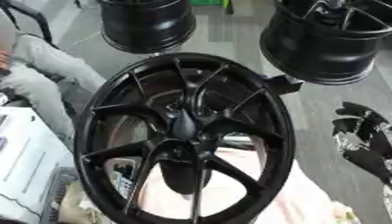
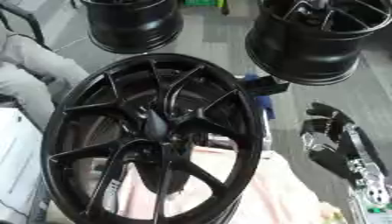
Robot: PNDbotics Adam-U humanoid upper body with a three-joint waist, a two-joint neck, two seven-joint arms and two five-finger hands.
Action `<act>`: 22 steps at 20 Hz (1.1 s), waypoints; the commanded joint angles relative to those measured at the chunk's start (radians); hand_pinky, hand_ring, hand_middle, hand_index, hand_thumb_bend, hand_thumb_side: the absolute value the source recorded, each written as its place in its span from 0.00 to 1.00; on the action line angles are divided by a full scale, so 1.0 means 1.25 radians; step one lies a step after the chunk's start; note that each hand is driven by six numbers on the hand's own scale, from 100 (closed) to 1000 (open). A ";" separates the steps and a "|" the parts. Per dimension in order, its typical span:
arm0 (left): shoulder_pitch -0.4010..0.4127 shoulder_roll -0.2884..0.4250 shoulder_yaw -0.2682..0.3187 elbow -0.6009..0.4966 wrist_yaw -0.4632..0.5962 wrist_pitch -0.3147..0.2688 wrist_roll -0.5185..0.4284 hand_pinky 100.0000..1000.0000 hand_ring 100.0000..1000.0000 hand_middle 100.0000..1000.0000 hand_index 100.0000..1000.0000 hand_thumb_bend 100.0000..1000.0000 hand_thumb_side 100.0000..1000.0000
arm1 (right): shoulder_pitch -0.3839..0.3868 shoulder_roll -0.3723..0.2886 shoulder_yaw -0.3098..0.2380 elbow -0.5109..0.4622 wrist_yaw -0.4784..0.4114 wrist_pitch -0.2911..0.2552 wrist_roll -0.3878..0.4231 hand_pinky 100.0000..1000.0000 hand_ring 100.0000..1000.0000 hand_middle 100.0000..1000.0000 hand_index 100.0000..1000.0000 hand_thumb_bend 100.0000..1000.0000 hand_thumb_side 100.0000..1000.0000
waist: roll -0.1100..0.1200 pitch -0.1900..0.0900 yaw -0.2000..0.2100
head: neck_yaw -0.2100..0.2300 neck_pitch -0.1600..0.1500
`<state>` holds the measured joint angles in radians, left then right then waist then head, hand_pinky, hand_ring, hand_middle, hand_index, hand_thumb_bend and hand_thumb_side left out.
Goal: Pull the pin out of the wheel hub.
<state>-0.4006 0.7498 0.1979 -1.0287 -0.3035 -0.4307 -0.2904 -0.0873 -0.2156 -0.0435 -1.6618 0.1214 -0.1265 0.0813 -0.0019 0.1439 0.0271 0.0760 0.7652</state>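
A large black wheel hub (image 1: 99, 131) with several thin spokes stands tilted in the middle of both views. At its centre a dark tapered pin (image 1: 183, 126) sticks out toward me. My right hand (image 2: 330, 133), black with silver joints, hangs to the right of the rim, apart from it. Its fingers are relaxed and spread, holding nothing. My left hand shows in neither view.
Two more black wheels are held above the grey floor behind, one at the top left (image 1: 147, 24) and one at the top right (image 1: 329, 41). A white box (image 1: 27, 166) sits at the left, with a person's grey-clad limb (image 1: 54, 65) above it. Pale pink cloth (image 2: 268, 192) lies under the hub.
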 commanded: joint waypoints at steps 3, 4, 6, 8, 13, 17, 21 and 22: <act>0.059 -0.085 0.066 -0.201 0.185 0.109 0.050 0.76 0.70 0.68 0.78 0.00 0.63 | -0.010 -0.003 -0.009 -0.009 -0.003 0.000 -0.006 0.72 0.69 0.71 0.83 0.00 0.04 | -0.004 -0.003 0.006 | 0.001 0.004; 0.072 -0.119 0.075 -0.246 0.209 0.136 0.049 0.76 0.69 0.67 0.77 0.00 0.65 | -0.011 -0.002 -0.009 -0.010 -0.004 0.000 -0.007 0.72 0.69 0.71 0.83 0.00 0.04 | -0.005 -0.002 0.008 | 0.000 0.004; 0.091 -0.182 0.089 -0.329 0.247 0.192 0.038 0.75 0.66 0.63 0.76 0.00 0.67 | -0.014 0.001 -0.008 -0.010 -0.005 0.000 -0.011 0.72 0.68 0.71 0.83 0.00 0.04 | -0.009 0.001 0.009 | 0.001 0.004; 0.106 -0.230 0.094 -0.399 0.263 0.242 0.021 0.75 0.66 0.63 0.76 0.00 0.68 | -0.015 0.006 -0.008 -0.011 -0.008 -0.001 -0.017 0.72 0.68 0.70 0.83 0.00 0.04 | -0.013 0.004 0.008 | 0.002 0.004; 0.134 -0.322 0.097 -0.510 0.254 0.321 -0.003 0.75 0.66 0.62 0.75 0.00 0.71 | -0.018 0.012 -0.013 -0.012 -0.012 0.000 -0.050 0.71 0.66 0.69 0.82 0.00 0.05 | -0.021 0.011 0.003 | 0.004 0.004; 0.159 -0.372 0.090 -0.547 0.236 0.354 -0.024 0.76 0.66 0.63 0.75 0.00 0.73 | -0.018 0.018 -0.014 -0.012 -0.014 0.001 -0.071 0.71 0.66 0.69 0.82 0.00 0.06 | -0.024 0.014 0.000 | 0.000 0.004; 0.171 -0.407 0.085 -0.562 0.222 0.378 -0.028 0.75 0.66 0.63 0.75 0.00 0.74 | -0.021 0.020 -0.015 -0.012 -0.016 0.003 -0.090 0.71 0.66 0.68 0.81 0.00 0.06 | -0.027 0.017 0.001 | 0.000 0.004; 0.173 -0.415 0.083 -0.564 0.220 0.384 -0.030 0.76 0.66 0.63 0.75 0.00 0.75 | -0.020 0.020 -0.014 -0.012 -0.016 0.003 -0.092 0.71 0.66 0.68 0.81 0.00 0.06 | -0.027 0.017 0.002 | 0.000 0.004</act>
<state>-0.1795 0.2285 0.3038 -1.7077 -0.0210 0.0394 -0.3256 -0.1033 -0.1809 -0.0557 -1.6618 0.1119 -0.1227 -0.0248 -0.0389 0.1740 0.0290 0.0763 0.7652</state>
